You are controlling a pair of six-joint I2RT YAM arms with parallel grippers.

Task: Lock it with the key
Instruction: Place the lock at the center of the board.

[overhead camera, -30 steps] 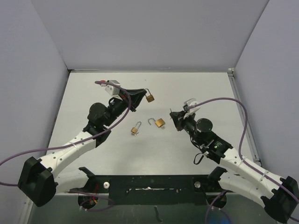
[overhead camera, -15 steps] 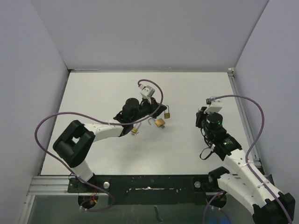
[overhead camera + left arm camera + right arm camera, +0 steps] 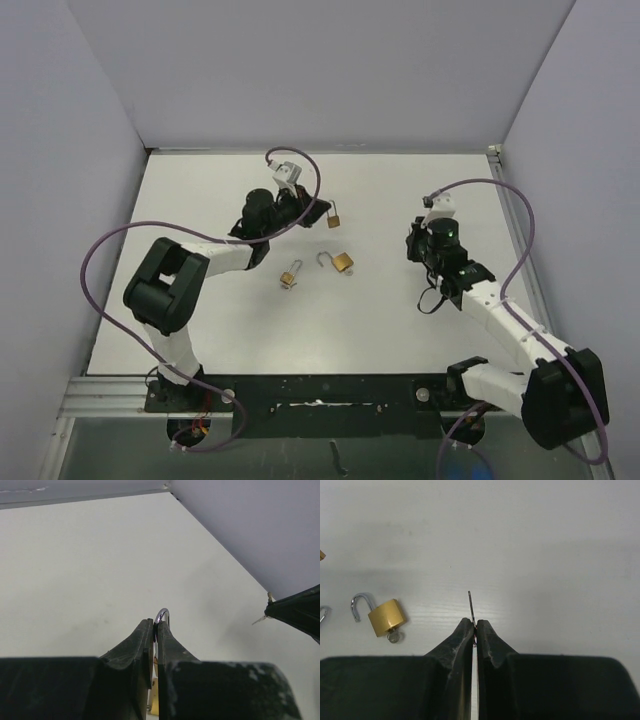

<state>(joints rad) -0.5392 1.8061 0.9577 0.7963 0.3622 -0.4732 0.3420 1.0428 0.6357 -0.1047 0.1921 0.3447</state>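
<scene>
Mating key to keyway is judged the step in hand; R gripper is pinched tight on the key, blade edge-on and pointing fwd. L gripper is clamped on the shackle of the lock, body just past jaw tips; grippers well apart. Rotate lock so keyway (not visible) faces R; approach slowly along keyway axis; expect body swing and blade pivot. Spare locks lie on table btwn arms; avoid them.
</scene>
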